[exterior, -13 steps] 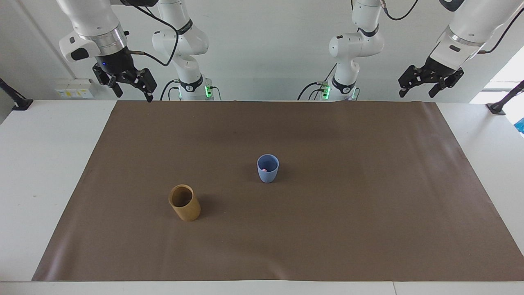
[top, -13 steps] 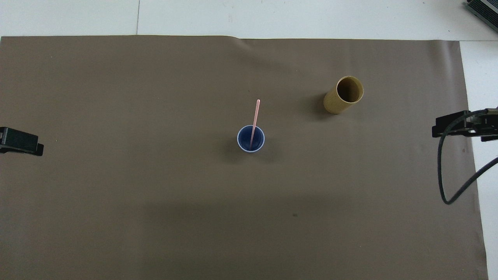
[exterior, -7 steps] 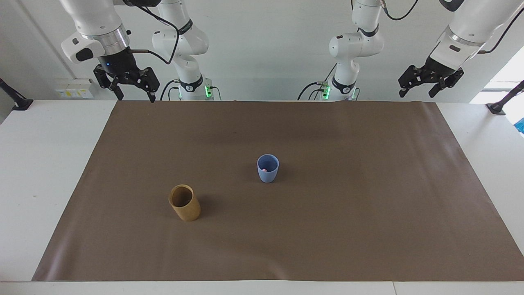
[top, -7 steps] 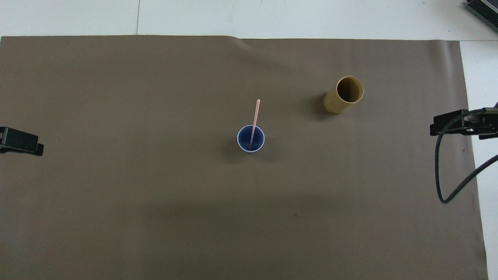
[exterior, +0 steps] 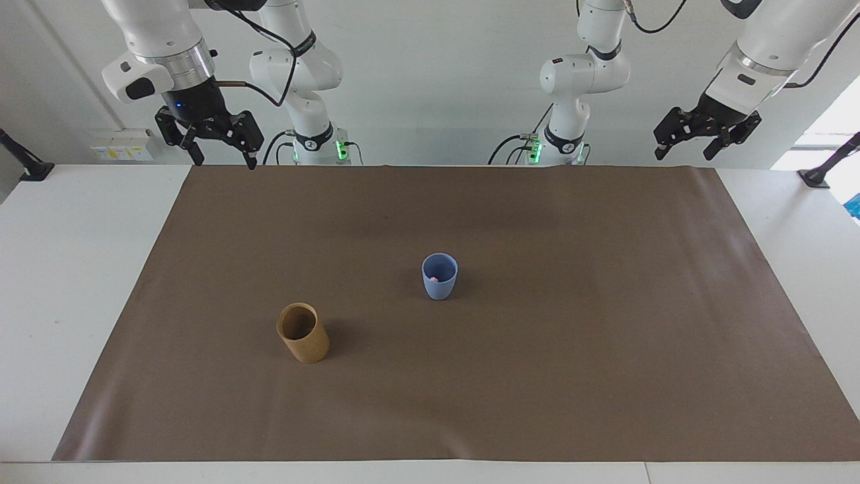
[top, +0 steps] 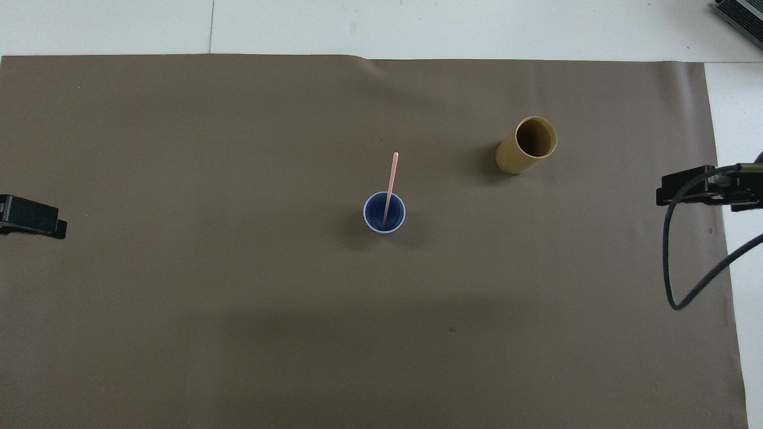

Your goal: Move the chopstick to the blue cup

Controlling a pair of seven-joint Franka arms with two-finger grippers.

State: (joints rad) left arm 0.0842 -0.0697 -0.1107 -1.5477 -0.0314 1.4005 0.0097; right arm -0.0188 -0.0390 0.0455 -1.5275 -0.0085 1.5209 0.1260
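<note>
Fingers apart on both: right gripper (exterior: 220,144), left gripper (exterior: 705,138), raised, empty, over opposite sides of counter. Chopstick (top: 390,187) stands in blue cup (top: 384,213), leaning toward 12 o'clock in overhead view. Risk: lean tips light cup; counter jolt would trigger it.

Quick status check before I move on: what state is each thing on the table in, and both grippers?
chopstick: standing in the blue cup, leaning on its rim.
blue cup: upright, holding the chopstick.
tan cup: upright, empty.
left gripper: open, empty, raised.
right gripper: open, empty, raised.
</note>
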